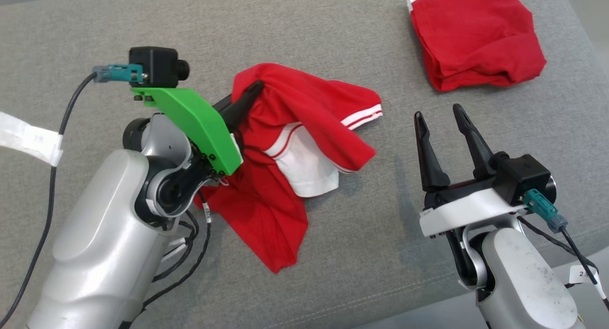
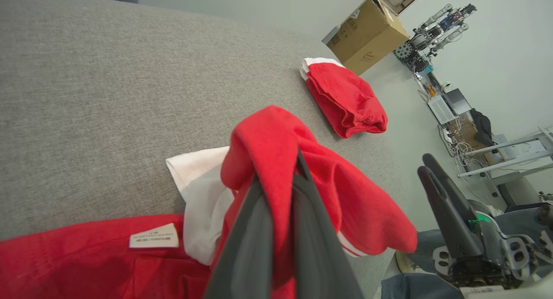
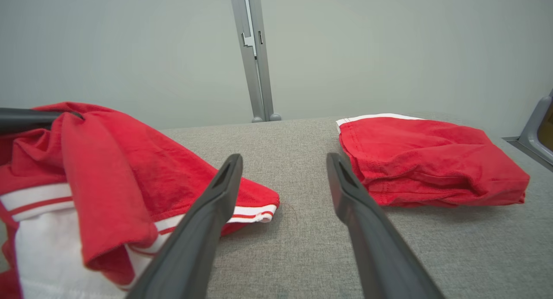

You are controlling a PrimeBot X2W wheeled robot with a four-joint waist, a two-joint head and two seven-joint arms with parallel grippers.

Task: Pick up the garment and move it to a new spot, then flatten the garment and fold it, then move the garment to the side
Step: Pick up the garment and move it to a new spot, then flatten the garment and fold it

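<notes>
Garment is a soft, light red-and-white shirt, crumpled on the grey cushion before you, one fold raised by your left gripper, whose jaws are clamped on the red cloth. Expect it to sag and drape rather than hold shape; a small pinch may slip. Your right gripper stands wide apart and empty, near the striped sleeve hem, a sound second hold for spreading. A folded red garment lies well apart.
</notes>
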